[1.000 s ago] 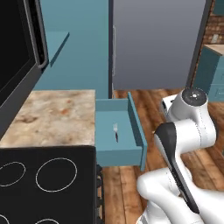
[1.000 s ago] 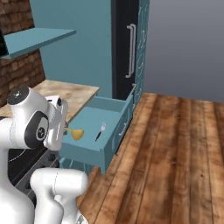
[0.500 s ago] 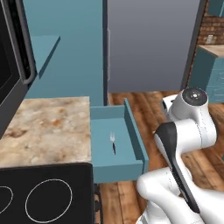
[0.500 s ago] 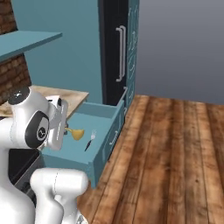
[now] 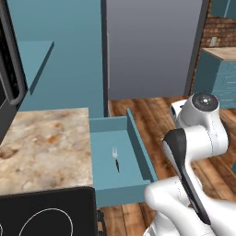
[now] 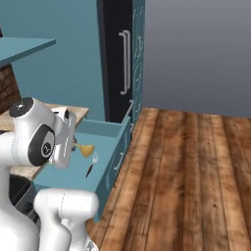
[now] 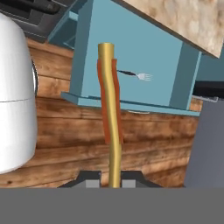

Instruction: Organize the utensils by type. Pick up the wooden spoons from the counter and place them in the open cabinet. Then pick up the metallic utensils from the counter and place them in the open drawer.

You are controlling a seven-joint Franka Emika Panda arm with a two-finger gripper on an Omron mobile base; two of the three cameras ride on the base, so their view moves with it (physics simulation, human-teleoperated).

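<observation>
My gripper (image 7: 114,183) is shut on the handle of the small shiny gold utensil (image 7: 111,109), which sticks out ahead of the fingertips. From the right base view, the gripper (image 6: 74,145) holds the gold utensil (image 6: 86,149) short of the open teal drawer (image 6: 111,166). The slim metallic utensil (image 5: 115,159) with a silver head and dark handle lies inside the drawer (image 5: 105,138), as the hand view also shows (image 7: 139,76). The marbled counter (image 5: 41,147) lies left of the drawer. The teal cabinet shelf (image 5: 34,60) hangs above it. The wooden spoons are out of view.
A tall dark grey fridge (image 5: 147,46) stands behind the drawer. A black stove top (image 5: 46,214) adjoins the counter at the near left. Wooden floor (image 6: 186,176) stretches out to the right of the drawer front.
The whole picture has shifted, so the base has driven forward and the drawer now sits nearer. The gripper stays shut on the gold utensil.
</observation>
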